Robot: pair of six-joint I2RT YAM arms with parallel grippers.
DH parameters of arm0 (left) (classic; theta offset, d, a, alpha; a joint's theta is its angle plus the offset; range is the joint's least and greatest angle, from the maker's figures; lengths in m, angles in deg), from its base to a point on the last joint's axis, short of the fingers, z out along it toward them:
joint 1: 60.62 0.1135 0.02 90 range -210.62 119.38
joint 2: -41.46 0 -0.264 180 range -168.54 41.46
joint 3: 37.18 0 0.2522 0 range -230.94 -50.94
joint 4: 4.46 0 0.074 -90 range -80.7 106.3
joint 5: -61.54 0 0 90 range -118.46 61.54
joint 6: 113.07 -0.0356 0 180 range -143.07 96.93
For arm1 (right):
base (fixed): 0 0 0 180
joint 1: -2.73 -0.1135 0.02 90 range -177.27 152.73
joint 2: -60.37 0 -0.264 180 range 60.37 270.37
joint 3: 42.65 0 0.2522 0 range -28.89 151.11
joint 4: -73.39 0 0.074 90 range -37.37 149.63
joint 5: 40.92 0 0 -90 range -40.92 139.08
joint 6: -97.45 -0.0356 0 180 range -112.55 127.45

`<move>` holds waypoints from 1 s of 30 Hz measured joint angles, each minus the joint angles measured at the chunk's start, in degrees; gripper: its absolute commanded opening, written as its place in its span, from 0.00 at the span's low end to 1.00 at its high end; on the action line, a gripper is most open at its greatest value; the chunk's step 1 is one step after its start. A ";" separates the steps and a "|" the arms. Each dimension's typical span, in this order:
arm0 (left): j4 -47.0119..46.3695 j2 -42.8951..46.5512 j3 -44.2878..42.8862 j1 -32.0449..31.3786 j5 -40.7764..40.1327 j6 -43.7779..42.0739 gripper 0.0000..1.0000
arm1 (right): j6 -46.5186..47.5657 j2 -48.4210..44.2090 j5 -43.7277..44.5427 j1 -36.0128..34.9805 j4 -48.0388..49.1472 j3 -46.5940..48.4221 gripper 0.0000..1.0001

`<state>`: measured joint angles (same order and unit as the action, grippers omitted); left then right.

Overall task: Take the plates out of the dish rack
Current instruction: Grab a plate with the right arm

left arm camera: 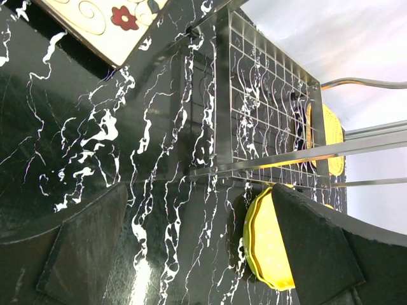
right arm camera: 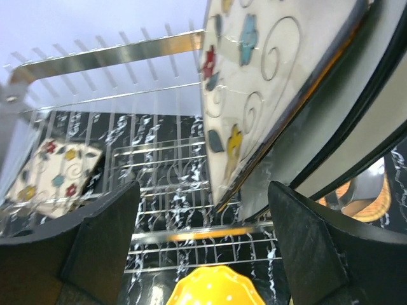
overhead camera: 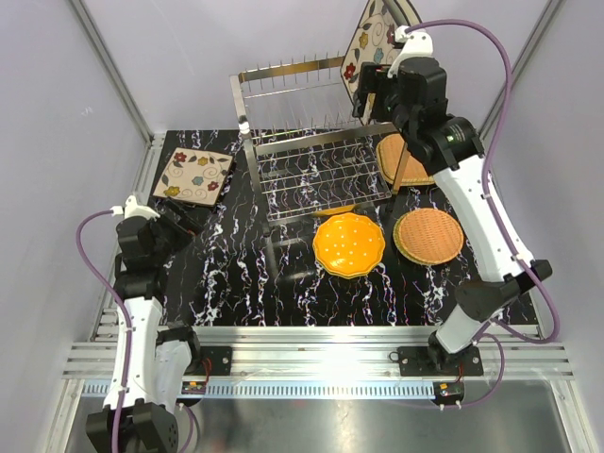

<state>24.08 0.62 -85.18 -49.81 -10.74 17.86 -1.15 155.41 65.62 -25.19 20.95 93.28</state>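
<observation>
The right gripper has its jaws spread wide around the lower edge of a square flowered plate, which sits nearer the right finger; the left finger is clear of it. The plate stands on edge at the right end of the dish rack, tilted, its flowered face towards the left finger. The left gripper is spread and empty.

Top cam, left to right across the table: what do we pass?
flowered square plate → dish rack → woven plate, the near one. Skipped: orange plate, it overlaps the rack's span.
</observation>
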 measured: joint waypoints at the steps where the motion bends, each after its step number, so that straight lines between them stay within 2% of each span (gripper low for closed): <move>1: 0.20 0.00 0.00 0.00 -0.02 0.00 0.99 | 0.00 0.52 0.92 0.00 0.02 0.26 0.89; 5: 0.61 0.02 0.00 0.00 -0.15 0.00 0.99 | -0.11 2.54 3.89 -0.55 0.92 1.18 0.92; 13: 0.76 0.57 0.00 0.00 -0.44 0.00 0.99 | -0.07 5.79 8.63 -1.03 4.28 3.50 0.88; 22: 0.79 0.68 0.00 0.00 -0.72 0.00 0.99 | 0.11 9.35 14.99 -1.40 8.09 4.42 0.64; 23: 0.79 0.68 0.00 0.00 -0.83 0.00 0.99 | 0.20 9.64 15.50 -1.40 8.26 4.59 0.58; 24: 0.79 0.68 0.00 0.00 -0.85 0.00 0.99 | 0.24 9.94 15.93 -1.38 8.52 4.76 0.58; 25: 0.81 0.68 0.00 0.00 -0.90 0.00 0.99 | 0.48 10.23 16.72 -1.38 8.72 4.87 0.51; 30: 0.83 0.85 0.00 0.00 -1.07 0.00 0.99 | 1.36 11.45 18.51 -0.61 9.18 5.66 0.32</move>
<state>24.91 1.47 -85.18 -49.81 -11.81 17.86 0.21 166.87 84.13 -25.81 30.13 98.94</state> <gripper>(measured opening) 0.987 0.393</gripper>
